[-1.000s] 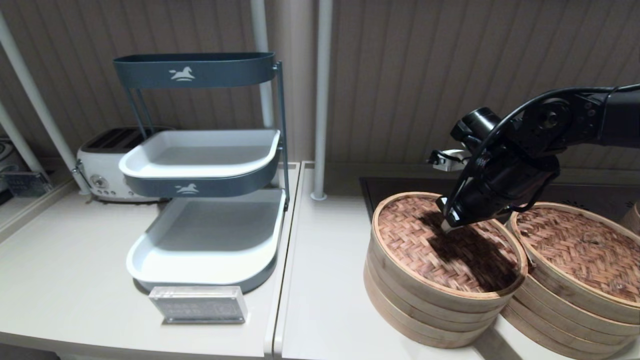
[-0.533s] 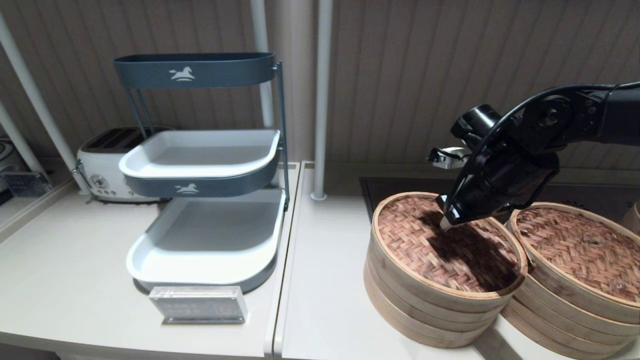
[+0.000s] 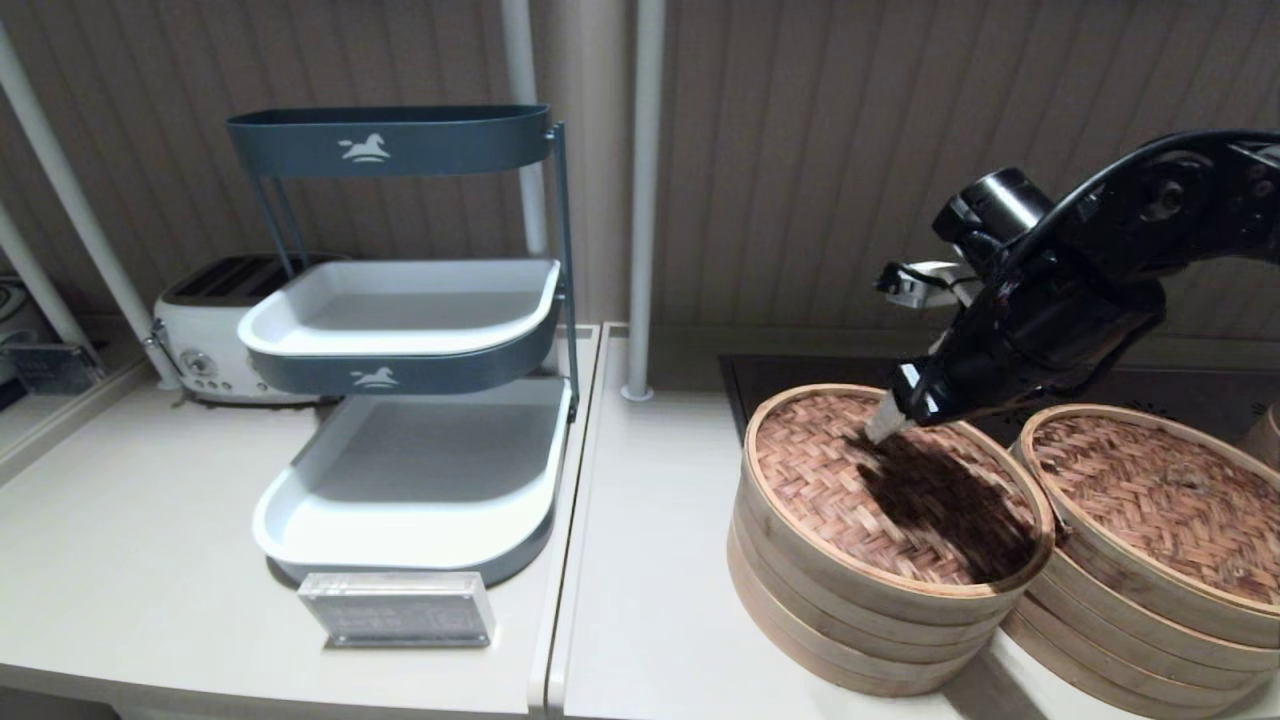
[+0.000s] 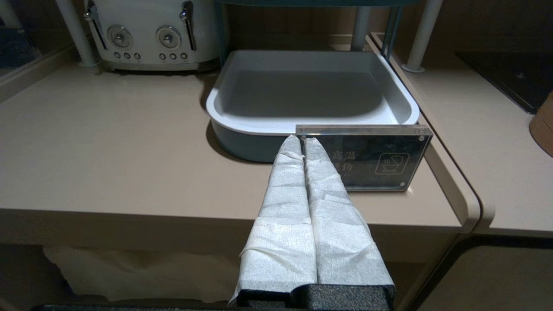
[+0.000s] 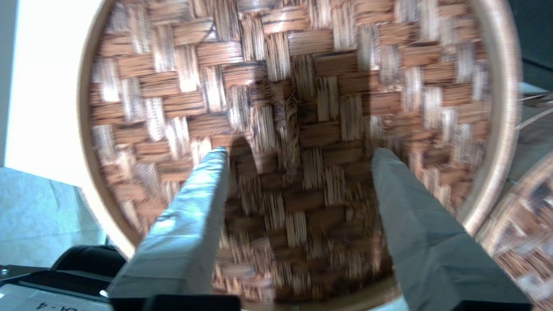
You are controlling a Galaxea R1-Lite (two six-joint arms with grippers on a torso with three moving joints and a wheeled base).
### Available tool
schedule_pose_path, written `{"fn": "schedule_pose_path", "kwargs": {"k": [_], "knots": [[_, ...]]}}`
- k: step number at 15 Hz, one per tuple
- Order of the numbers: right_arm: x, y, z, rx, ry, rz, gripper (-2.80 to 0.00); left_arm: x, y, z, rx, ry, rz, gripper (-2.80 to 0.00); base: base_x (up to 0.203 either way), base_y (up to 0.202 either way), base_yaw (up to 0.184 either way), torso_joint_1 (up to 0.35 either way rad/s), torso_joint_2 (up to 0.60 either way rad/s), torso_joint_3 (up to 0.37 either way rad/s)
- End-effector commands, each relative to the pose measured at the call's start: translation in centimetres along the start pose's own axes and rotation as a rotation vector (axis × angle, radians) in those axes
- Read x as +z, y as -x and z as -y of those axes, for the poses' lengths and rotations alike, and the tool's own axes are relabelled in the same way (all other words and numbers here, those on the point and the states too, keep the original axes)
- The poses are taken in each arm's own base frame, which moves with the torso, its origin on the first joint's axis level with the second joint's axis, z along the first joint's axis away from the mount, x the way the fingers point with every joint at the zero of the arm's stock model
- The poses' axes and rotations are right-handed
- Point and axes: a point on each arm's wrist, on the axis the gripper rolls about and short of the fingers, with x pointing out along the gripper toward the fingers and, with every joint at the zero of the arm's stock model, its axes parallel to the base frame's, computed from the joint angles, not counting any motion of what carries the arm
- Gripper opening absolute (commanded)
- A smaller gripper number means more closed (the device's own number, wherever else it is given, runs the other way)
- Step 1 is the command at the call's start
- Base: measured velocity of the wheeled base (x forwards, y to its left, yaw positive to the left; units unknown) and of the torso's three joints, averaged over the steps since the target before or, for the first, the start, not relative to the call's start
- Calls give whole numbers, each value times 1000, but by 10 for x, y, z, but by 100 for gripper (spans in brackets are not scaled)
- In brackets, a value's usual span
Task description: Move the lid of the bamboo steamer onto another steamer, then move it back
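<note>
Head view: since the earlier frames, right gripper (image 3: 886,418) had risen off the lid (image 3: 850,480), seated on its left stack. Right wrist: jaws wide, empty, straddling loop (image 5: 290,129). Left wrist: left gripper (image 4: 302,142) closed, parked; progress undeterminable.

Right arm (image 3: 1100,270): upper part cut off by the head view's right edge. It covers the far rim of the bamboo steamer lid (image 3: 830,470), and its shadow darkens the weave nearer the lid's right side.

Another steamer (image 3: 1150,490): right portion cut by the frame edge; low corner cut too.

Right wrist view: lid weave blurred toward the near edge; the centre loop (image 5: 290,125) shows only as a frayed dark strand. Lid rim cut at the top.

Left wrist view: sign (image 4: 371,157) partly covered by the left gripper (image 4: 302,144); toaster (image 4: 151,32) top cut off.

Head view: sign text too small to read.
</note>
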Motion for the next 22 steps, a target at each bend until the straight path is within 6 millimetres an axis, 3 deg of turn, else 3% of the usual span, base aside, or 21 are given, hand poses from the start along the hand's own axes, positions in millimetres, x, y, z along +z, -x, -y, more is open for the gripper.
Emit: {"fn": "schedule_pose_path", "kwargs": {"k": [1, 4, 7, 8, 9, 13, 17, 20, 22], "knots": [[-5, 29, 0, 0, -1, 64, 0, -8, -1, 0, 1, 0, -24, -280, 0, 0, 0, 0, 0, 0], [-22, 75, 1, -4, -3, 160, 0, -8, -1, 0, 1, 0, -24, -280, 0, 0, 0, 0, 0, 0], [-52, 117, 2, -10, -6, 239, 0, -8, -2, 0, -1, -1, -25, -280, 0, 0, 0, 0, 0, 0], [-63, 128, 4, -16, -13, 256, -170, -8, -2, 0, 1, 1, -24, -280, 0, 0, 0, 0, 0, 0], [-78, 139, 7, -25, -22, 272, -280, -8, -2, 0, 1, 0, -25, -280, 0, 0, 0, 0, 0, 0], [-140, 171, 8, -41, -36, 336, -280, -8, -2, 0, 0, 0, -24, -280, 0, 0, 0, 0, 0, 0], [-216, 184, 6, -61, -55, 405, -280, -8, -2, 0, 0, 0, -25, -280, 0, 0, 0, 0, 0, 0], [-284, 176, 3, -131, -93, 452, -280, -8, -2, 0, 1, 1, -24, -280, 0, 0, 0, 0, 0, 0], [-328, 159, 0, -189, -115, 494, -280, -8, -2, 0, 1, 1, -25, -280, 0, 0, 0, 0, 0, 0]]}}
